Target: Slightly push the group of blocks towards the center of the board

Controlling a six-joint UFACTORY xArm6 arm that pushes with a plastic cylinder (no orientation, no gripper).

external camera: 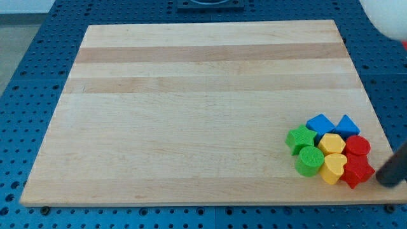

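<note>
A tight group of blocks sits near the board's bottom right corner. It holds a green star (300, 138), a green cylinder (310, 160), a blue block (320, 123), a blue triangle-like block (347, 124), a yellow hexagon (332, 143), a yellow heart (334, 168), a red cylinder (357, 146) and a red star (357, 172). My tip (384, 180) is at the view's right edge, just right of the red star, a small gap apart.
The wooden board (191, 108) lies on a blue perforated table (25, 95). The board's right edge runs close to the group. A white rounded object (388, 16) shows at the view's top right.
</note>
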